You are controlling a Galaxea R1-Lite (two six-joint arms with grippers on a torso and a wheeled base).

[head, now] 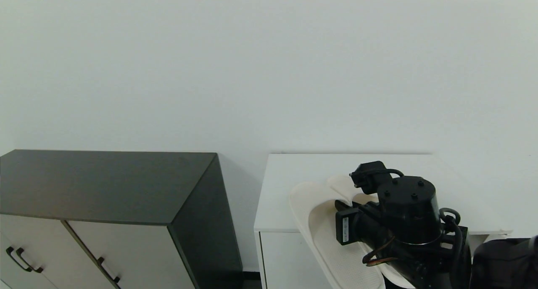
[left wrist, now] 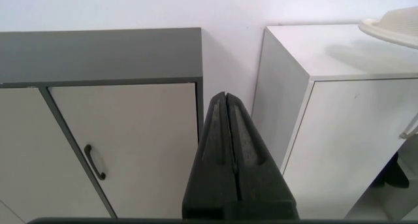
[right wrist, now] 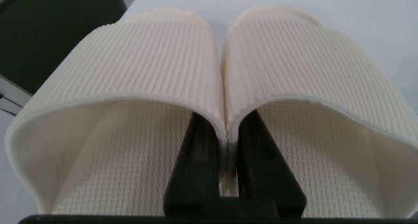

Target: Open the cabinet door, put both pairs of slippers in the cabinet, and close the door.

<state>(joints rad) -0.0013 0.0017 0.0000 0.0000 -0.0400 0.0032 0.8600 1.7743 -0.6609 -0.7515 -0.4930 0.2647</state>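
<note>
Slippers [right wrist: 144, 61]: cream pair, side by side, at the right over the near edge of the white unit [head: 302, 171], toes away from the claw.
Look: ribbed straps, textured insoles.
Right claw [right wrist: 227, 129]: one finger inside each slipper, pinching the two inner strap walls together.
Left claw [left wrist: 226, 103]: pressed together, holding nothing, in front of the gap between the dark-topped cabinet [left wrist: 130, 132] and the white unit.

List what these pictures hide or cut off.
1. Cabinet, inside: head and left wrist views, behind shut doors.
2. Slippers, lower ends: head view, cut by the bottom edge, behind the right arm.
3. Right gripper, tips: right wrist view, under the straps.
</note>
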